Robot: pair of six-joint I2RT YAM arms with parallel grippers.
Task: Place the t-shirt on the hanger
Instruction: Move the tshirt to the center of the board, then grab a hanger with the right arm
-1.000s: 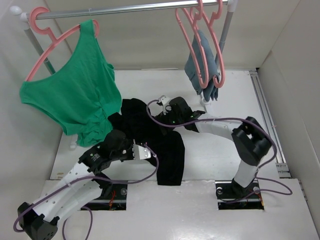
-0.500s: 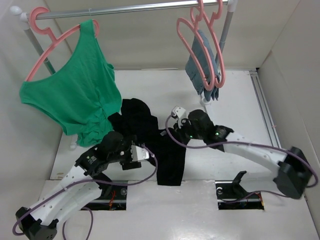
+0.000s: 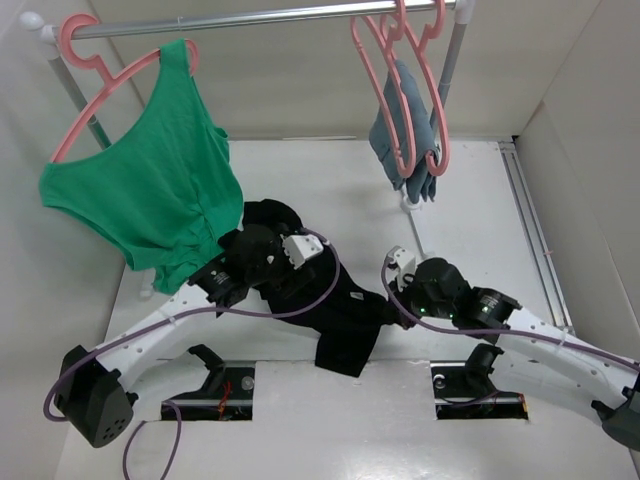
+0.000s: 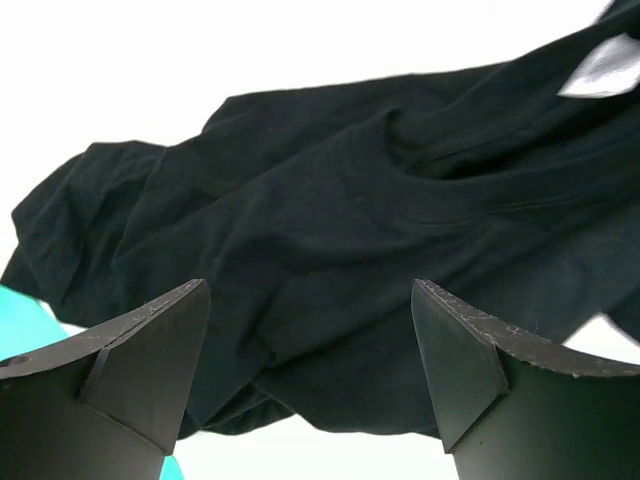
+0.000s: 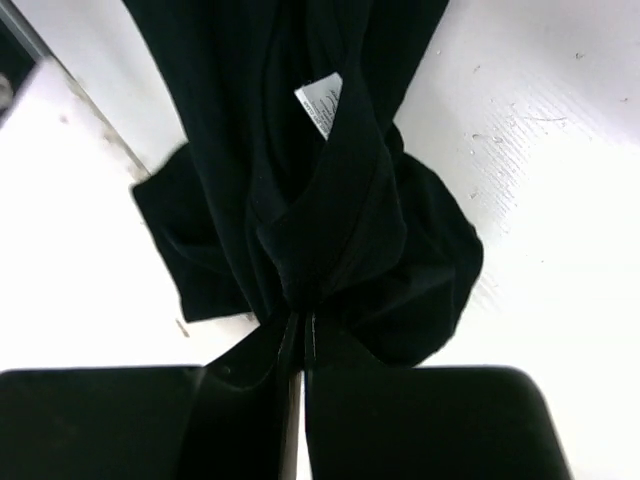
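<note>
Three pink hangers hang on the one metal rail (image 3: 250,18) across the top of the overhead view. One at the upper left (image 3: 95,75) carries the green tank top (image 3: 150,190). Two hang close together at the upper right: the hanger (image 3: 443,140), which is bare, and its twin (image 3: 378,95) with the blue-grey garment (image 3: 377,145). That makes three garments; the third, the black t-shirt (image 3: 345,330), lies crumpled on the white desk (image 3: 480,220) in the middle of the frame, well apart from the bare hanger. There are two arms, both reaching over the cloth. From above, both grippers' fingers are lost against the black fabric; the wrist views settle them. The left gripper (image 4: 310,340) stands wide open well above the folds with nothing between its fingers (image 4: 150,350). A sliver of green (image 4: 30,310) shows at the lower left of that view. The right gripper (image 5: 300,335) is pressed fully shut, pinching a gathered bunch of the t-shirt, and the cloth fans away from it towards the top of the frame. Only the right wrist view shows the white neck label (image 5: 320,100) clearly; the left wrist view catches just a pale patch at its upper right corner.
</note>
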